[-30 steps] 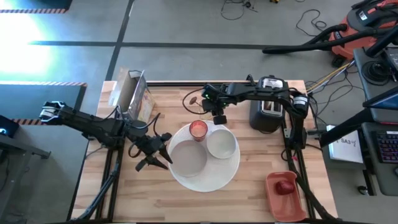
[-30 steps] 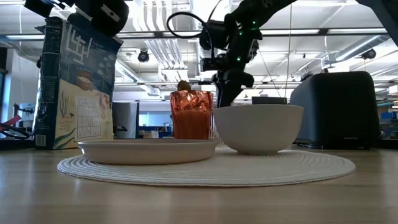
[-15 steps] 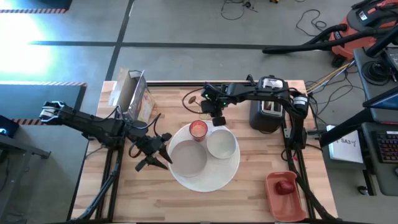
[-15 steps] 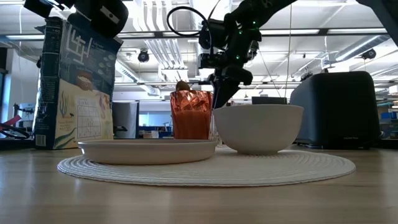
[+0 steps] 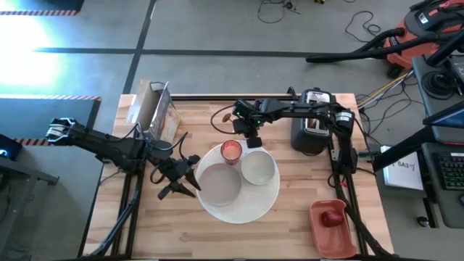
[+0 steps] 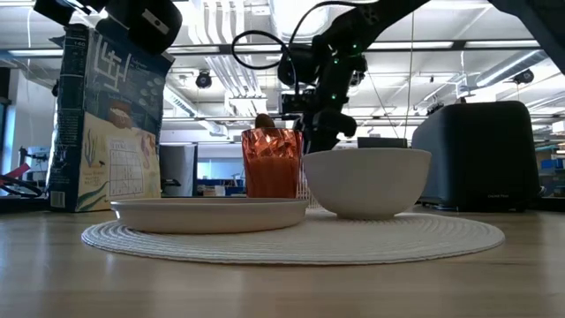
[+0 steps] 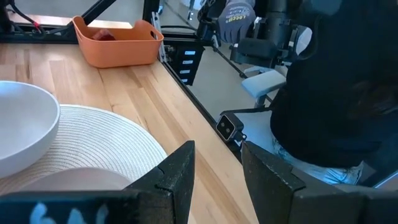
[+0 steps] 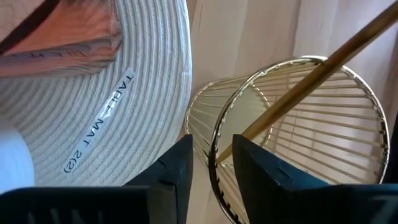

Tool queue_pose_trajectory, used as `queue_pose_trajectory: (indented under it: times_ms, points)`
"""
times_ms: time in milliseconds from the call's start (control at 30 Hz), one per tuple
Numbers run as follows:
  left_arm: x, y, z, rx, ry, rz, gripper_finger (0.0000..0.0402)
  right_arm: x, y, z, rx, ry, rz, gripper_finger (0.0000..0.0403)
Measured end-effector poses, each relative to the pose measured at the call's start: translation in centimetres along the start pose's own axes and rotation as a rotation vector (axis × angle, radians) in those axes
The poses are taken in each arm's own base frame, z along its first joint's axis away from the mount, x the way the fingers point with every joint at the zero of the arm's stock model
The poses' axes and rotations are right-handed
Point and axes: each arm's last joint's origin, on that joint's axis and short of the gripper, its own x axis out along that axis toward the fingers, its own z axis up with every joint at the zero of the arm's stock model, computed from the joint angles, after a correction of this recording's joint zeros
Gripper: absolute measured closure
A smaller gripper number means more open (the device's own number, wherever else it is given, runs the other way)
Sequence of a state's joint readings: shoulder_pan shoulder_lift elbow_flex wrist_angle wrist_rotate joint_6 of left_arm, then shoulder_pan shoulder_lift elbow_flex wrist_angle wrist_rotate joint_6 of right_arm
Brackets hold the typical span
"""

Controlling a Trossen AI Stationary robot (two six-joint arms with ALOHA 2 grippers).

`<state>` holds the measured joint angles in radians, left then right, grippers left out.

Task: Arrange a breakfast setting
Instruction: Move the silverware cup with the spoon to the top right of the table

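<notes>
A round white woven mat [image 5: 250,209] lies mid-table. On it rest a smaller white plate [image 5: 219,183], a white bowl [image 5: 258,168] and a pink-red cup [image 5: 230,151]. Behind the cup stands a gold wire holder [image 8: 298,124], and a gold spoon [image 8: 323,68] leans out over its rim. My right gripper [image 8: 212,165] hangs just above that holder, pointing steeply down, its fingers a little apart with the holder's rim between them. My left gripper [image 5: 194,181] waits at the mat's left edge, open and empty.
A black toaster [image 5: 312,132] stands at the far right and a cereal box [image 5: 156,109] at the far left. An orange tray [image 5: 322,233] near the front right corner holds a small dark-red fruit [image 5: 332,216]. A person [image 7: 336,81] sits beyond the table's near edge.
My right gripper has sunk toward the wire holder behind the cup, drifted slightly toward the table's left and tipped a little. Nothing on the mat has moved.
</notes>
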<state>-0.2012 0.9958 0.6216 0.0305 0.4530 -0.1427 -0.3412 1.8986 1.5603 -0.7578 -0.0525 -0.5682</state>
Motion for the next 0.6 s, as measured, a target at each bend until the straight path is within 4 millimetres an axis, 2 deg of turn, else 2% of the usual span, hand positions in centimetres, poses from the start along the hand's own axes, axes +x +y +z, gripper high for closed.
queue_pose_trajectory:
  times_ms: [133,400,600]
  points:
    - [0.0,0.0,0.0,0.001,0.003,0.000,0.0285,0.0,0.0,0.1,0.000,-0.003,-0.002,0.0322]
    - [0.0,0.0,0.0,0.002,0.002,0.000,0.0285,-0.2,-0.9,-0.6,0.046,0.009,-0.004,0.0388]
    - [0.0,0.0,0.0,0.002,0.002,0.000,0.0285,-0.4,-2.4,-1.7,0.113,0.019,-0.020,0.0393]
